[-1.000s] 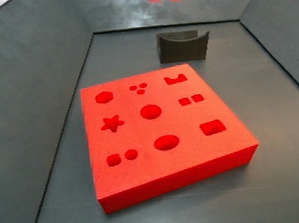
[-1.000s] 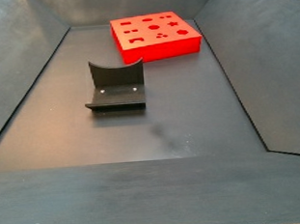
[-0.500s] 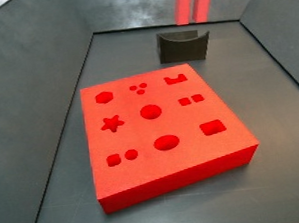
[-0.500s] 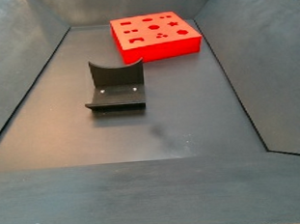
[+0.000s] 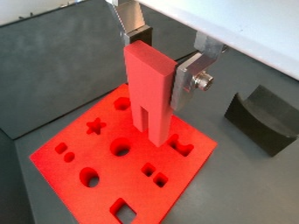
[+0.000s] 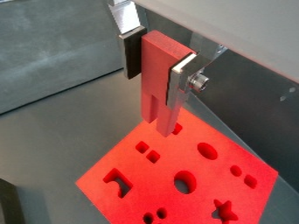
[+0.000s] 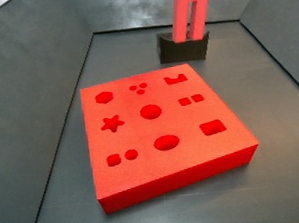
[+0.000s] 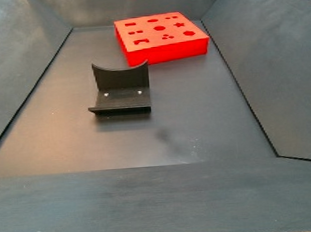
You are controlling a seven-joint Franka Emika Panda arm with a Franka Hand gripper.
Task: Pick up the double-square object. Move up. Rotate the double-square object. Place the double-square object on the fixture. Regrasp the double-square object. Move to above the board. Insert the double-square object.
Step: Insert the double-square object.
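My gripper (image 5: 162, 61) is shut on the double-square object (image 5: 146, 96), a red-pink elongated block that hangs upright with a slot in its lower end. In both wrist views the silver fingers (image 6: 181, 80) clamp its upper part, and it hangs above the board (image 5: 111, 188), a bright red slab with recessed shape holes. In a side view the double-square object (image 7: 190, 9) reaches down from the top edge in front of the dark fixture (image 7: 183, 48), behind the board (image 7: 183, 145); the gripper itself is out of that frame.
The dark fixture (image 8: 119, 88) stands on the grey floor, apart from the board (image 8: 181, 48). Sloping grey walls (image 7: 26, 56) enclose the floor on all sides. In a wrist view the fixture (image 5: 267, 118) sits beside the board.
In a side view the double-square object has come further down from the top edge and shifted slightly right, showing much more of its length. The board and fixture have not moved.
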